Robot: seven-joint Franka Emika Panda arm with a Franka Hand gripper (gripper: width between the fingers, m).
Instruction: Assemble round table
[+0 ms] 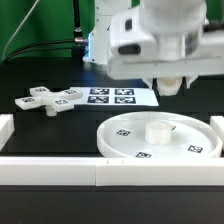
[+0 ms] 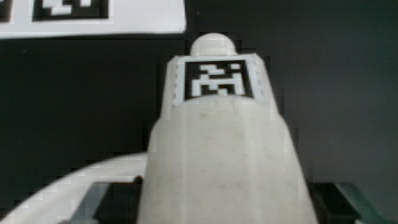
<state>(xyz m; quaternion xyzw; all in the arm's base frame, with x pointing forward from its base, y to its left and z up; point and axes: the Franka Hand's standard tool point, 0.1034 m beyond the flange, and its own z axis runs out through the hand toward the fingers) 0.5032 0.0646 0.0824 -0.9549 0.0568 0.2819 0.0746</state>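
My gripper (image 1: 170,76) is shut on the short thick white leg (image 1: 171,88) and holds it in the air, above and slightly behind the round disc (image 1: 122,141). The disc lies flat on the black table, rim up, with a small raised hub (image 1: 158,128) at its middle. In the wrist view the leg (image 2: 217,120) runs out between the dark fingers (image 2: 121,200) and shows a square tag near its tip; part of the disc rim (image 2: 80,185) curves beside it. The cross-shaped base (image 1: 50,100) stands on its short central stem at the exterior view's left.
The marker board (image 1: 112,97) lies behind the disc, between it and the base; its corner also shows in the wrist view (image 2: 89,15). Long white border bars run along the front (image 1: 100,172) and the exterior view's left (image 1: 5,126).
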